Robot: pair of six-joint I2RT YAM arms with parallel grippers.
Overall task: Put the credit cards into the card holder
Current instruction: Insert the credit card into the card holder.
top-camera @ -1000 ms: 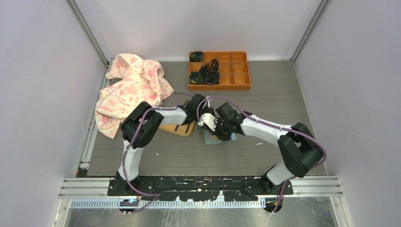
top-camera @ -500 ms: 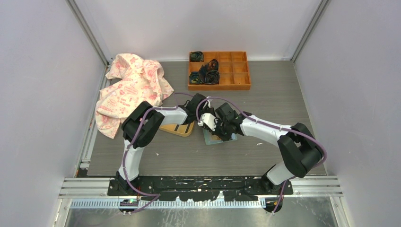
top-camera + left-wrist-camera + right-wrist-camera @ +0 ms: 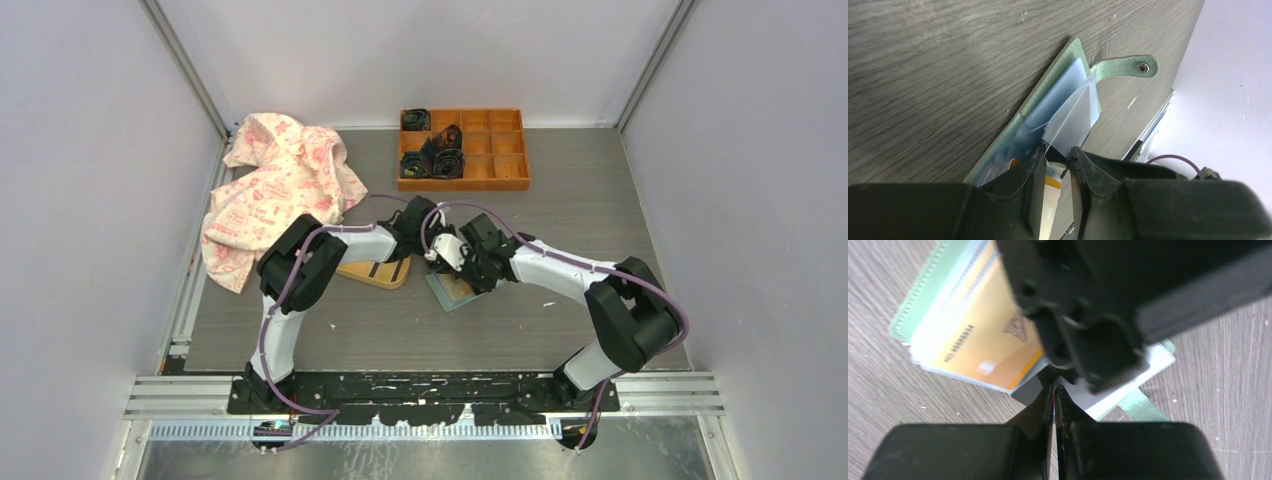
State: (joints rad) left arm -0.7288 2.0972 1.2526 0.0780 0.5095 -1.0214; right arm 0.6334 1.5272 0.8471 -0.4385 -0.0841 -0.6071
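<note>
The card holder [image 3: 1058, 105] lies open and flat on the bench [image 3: 560, 200], near its middle, directly under the point where the two arms meet. Its snap tab [image 3: 1143, 66] trails outward on the wood. An orange card [image 3: 983, 335] sits among the clear sleeves with most of its face inside the holder's outline. Beside it shows a pale edge that we cannot class as card or sleeve.

One clear sleeve [image 3: 1075, 117] stands raised off the stack, its lower edge running down between the left fingers [image 3: 1035, 170]. Those fingers stand a narrow gap apart, wider than the sleeve, so we judge nothing pinched there. The right fingers [image 3: 1040, 410] are closed tip to tip at the holder's edge, just below the left arm's housing. Whether a card edge is caught between them we cannot tell.

Step in hand, in our judgement: seating a card in a sleeve. To do it well:
- Hold the sleeve mouth up.
- Drive the card along the sleeve's length rather than down into the stack.
- Restrain the holder, since it looks light and the wood smooth, so it may slide under a push.

Clearance: the two wrists crowd each other over the holder, so one arm should yield first, rising straight up. The oval dish [image 3: 398, 278] lies just beside the holder on the left, partly under the left arm. The pink cloth [image 3: 280, 185] and the orange tray [image 3: 463, 184] are well apart, toward the far side. Bare wood shows to the right and on the near side — the better ways out.
</note>
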